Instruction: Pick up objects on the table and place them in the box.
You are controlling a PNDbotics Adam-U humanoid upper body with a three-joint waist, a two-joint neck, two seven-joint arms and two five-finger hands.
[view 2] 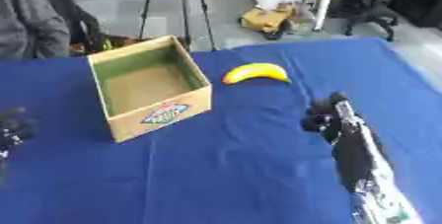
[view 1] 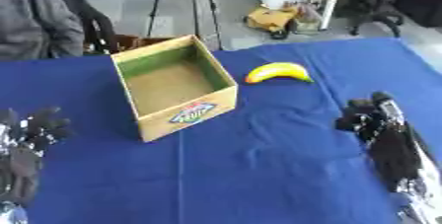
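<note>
Yellow curved banana (view 1: 279, 72) is what you are after, and it lies on the blue cloth-covered table (view 1: 259, 168) towards the far side, just right of the open cardboard box (view 1: 173, 86) and apart from it. Nothing touches the banana; it rests alone on the cloth with its ends curving towards you.

The box stands left of centre, turned a little askew, with its open top facing up and a colourful label on the near wall. You can see its brown floor and a greenish inner wall, and nothing shows inside it.

Your right hand (view 2: 326, 115) sits near the right edge, well nearer to you than the banana and off to its right, with clear blue cloth between them. Its dark fingers look bunched and curled inward at the tip of the black forearm, and they have hold of nothing; the view is soft here, so you should take that curl as likely rather than certain.

Your left hand (view 1: 36, 128) shows at the near left edge, left of the box and apart from it. Its fingers point up and spread in a relaxed way, and it carries nothing.
</note>
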